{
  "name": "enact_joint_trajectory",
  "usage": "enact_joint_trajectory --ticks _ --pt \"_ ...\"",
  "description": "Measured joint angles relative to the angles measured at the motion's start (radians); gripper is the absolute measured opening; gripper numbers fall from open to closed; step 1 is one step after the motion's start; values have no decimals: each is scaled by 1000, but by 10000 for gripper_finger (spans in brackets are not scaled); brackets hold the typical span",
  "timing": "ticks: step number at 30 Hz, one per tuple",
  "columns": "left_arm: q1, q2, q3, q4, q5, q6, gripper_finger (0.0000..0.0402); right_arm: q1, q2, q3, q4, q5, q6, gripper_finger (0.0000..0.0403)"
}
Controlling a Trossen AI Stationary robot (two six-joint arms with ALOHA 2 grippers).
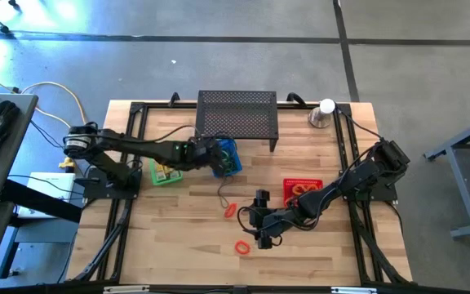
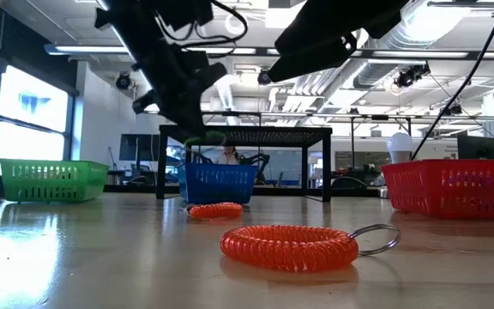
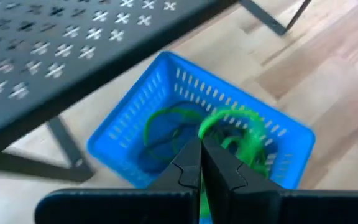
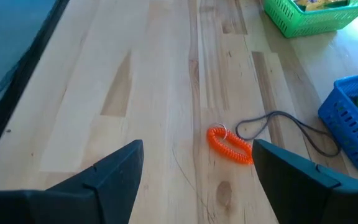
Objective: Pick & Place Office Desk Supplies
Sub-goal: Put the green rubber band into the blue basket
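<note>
My left gripper [image 3: 201, 146] hangs over the blue basket [image 3: 166, 81], shut on a green coiled loop [image 3: 232, 124]. In the low view the gripper [image 2: 197, 129] is above the basket's rim [image 2: 217, 182]. A thin green loop [image 3: 166, 124] lies inside the basket. My right gripper [image 4: 197, 162] is open above the table's middle [image 1: 253, 219], and it holds nothing. An orange coiled loop [image 4: 229, 144] lies flat on the wood ahead of it, beside a dark cord [image 4: 278, 127]. A second orange coil [image 2: 288, 245] with a metal ring lies nearer the front edge [image 1: 242, 247]. My left gripper pinches the green coiled loop between its two fingertips [image 3: 188, 158] from above, pointing down. The part held [image 3: 209, 130] is a stretch of the coil right beside the tips. The loop is lifted clear and hangs over the blue basket's opening.
A black perforated stand [image 1: 237, 114] rises just behind the blue basket [image 1: 228, 159]. A green basket [image 1: 166, 173] holds yellow items on the left. A red basket [image 1: 302, 189] holds orange loops on the right. A silver cup with a white ball [image 1: 325, 113] stands at the far right corner.
</note>
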Motion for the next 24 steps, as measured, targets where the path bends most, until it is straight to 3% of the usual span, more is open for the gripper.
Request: enact_joint_trajectory --ticks 6,24 --pt "25 20 1 39 94 -2 1 0 0 0 -7 0 0 290" --pt "43 51 1 32 100 153 1 -2 0 0 -4 1 0 290"
